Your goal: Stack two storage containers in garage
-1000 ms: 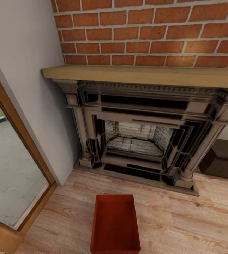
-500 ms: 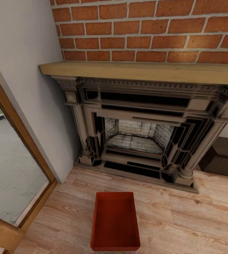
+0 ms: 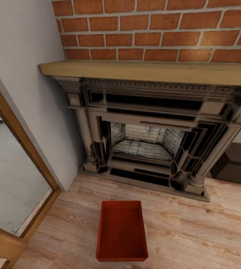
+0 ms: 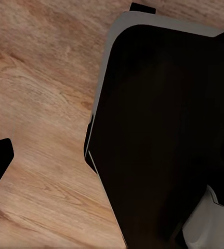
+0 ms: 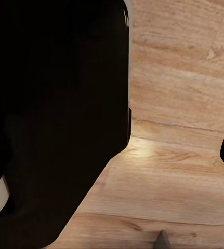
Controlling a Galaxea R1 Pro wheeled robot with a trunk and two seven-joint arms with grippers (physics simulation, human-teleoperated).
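The orange-red rectangular storage container [image 3: 122,231] lies on the light wood-plank floor [image 3: 195,231]; it looks stiff, light and thin-walled, best taken by its long rims. I cannot tell either end effector's state.

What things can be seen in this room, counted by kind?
Orange-red storage container: 1
Brick fireplace: 1
Wooden mantel shelf: 1
Glass door with wood frame: 1
Dark low bench: 1
Total: 5
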